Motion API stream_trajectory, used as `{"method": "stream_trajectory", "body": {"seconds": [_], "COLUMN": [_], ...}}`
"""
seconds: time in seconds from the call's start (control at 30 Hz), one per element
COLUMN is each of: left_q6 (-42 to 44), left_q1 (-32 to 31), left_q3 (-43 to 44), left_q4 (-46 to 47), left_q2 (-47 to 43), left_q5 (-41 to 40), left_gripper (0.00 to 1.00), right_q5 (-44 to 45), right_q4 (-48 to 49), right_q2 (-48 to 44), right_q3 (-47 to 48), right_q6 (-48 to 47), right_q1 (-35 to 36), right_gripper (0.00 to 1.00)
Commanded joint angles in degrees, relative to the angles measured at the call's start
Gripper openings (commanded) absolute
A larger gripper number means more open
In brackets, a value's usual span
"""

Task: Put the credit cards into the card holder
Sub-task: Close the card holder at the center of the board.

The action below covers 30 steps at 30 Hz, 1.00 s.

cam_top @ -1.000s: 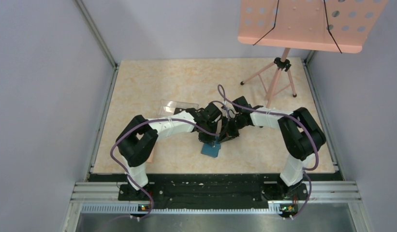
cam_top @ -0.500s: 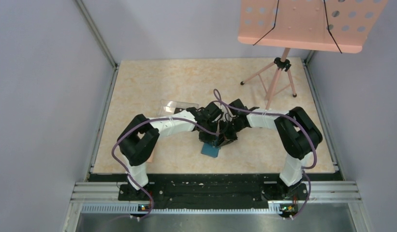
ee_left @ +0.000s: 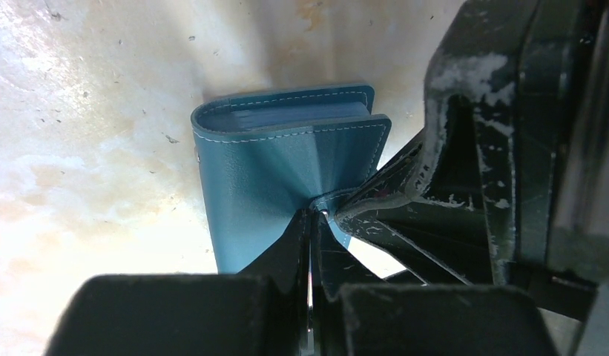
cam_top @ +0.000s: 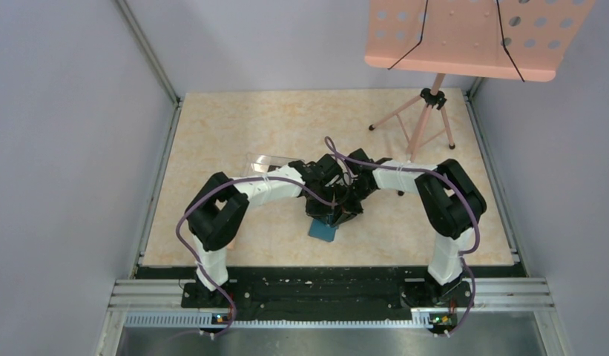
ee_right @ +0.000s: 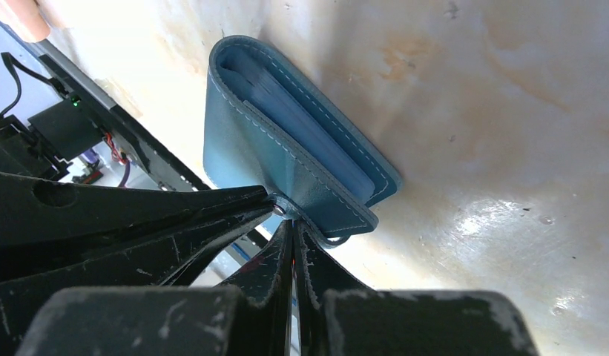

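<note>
The teal-blue card holder (cam_top: 323, 231) lies folded on the tabletop near its front middle, one end under both grippers. In the left wrist view the card holder (ee_left: 264, 163) shows its spine and stitched flap. My left gripper (ee_left: 313, 216) is shut, its tips against the flap's small snap strap. My right gripper (ee_right: 292, 222) is also shut, and its tips meet the same strap from the other side. Light blue inner faces show inside the card holder (ee_right: 286, 148). From above, the left gripper (cam_top: 331, 214) and right gripper (cam_top: 346, 213) touch tip to tip. The credit cards are out of view.
A clear plastic box (cam_top: 271, 163) lies behind the left arm's forearm. A pink music stand on a tripod (cam_top: 429, 122) stands at the back right, its perforated tray (cam_top: 464, 37) overhanging the table. Grey walls close in the left, right and back.
The right arm has drawn in leftward and the left arm shifted slightly right, with both shut grippers still close together over the card holder. The card holder has not moved.
</note>
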Motion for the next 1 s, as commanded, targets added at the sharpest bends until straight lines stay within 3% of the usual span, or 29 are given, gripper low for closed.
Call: {"method": "stream_trajectory", "body": {"seconds": [0.0,0.3,0.43,0.67,0.83,0.97], "left_q6": [0.8,2.05,1.13,0.97,0.67,0.27], "left_q1": [-1.02,-0.93,-0.84,-0.84,-0.76,-0.75], "left_q3": [-2.1,-3.71,-4.82,-5.4,-5.41,-6.48], "left_q4": [-2.28,0.72,1.0,1.04,1.56,2.76], "left_q2": [6.61,1.27,-1.07,-2.44,-3.7,-4.76], "left_q5": [-4.25,-3.87,-4.2,-3.91,-3.73,-3.88], "left_gripper": [0.0,0.01,0.11,0.1,0.2,0.1], "right_q5": [16.21,13.5,13.85,13.63,13.41,13.03], "right_q4": [-0.24,0.71,0.19,-0.09,-0.2,-0.35], "right_q2": [5.25,5.68,6.3,6.7,7.0,7.55], "right_q3": [-2.23,-2.45,-2.16,-2.06,-1.91,-1.76], "right_q6": [-3.63,-3.75,-3.73,-3.92,-4.15,-4.34], "right_q1": [2.75,2.78,2.73,2.78,2.73,2.78], "right_gripper": [0.0,0.0,0.0,0.0,0.0,0.0]}}
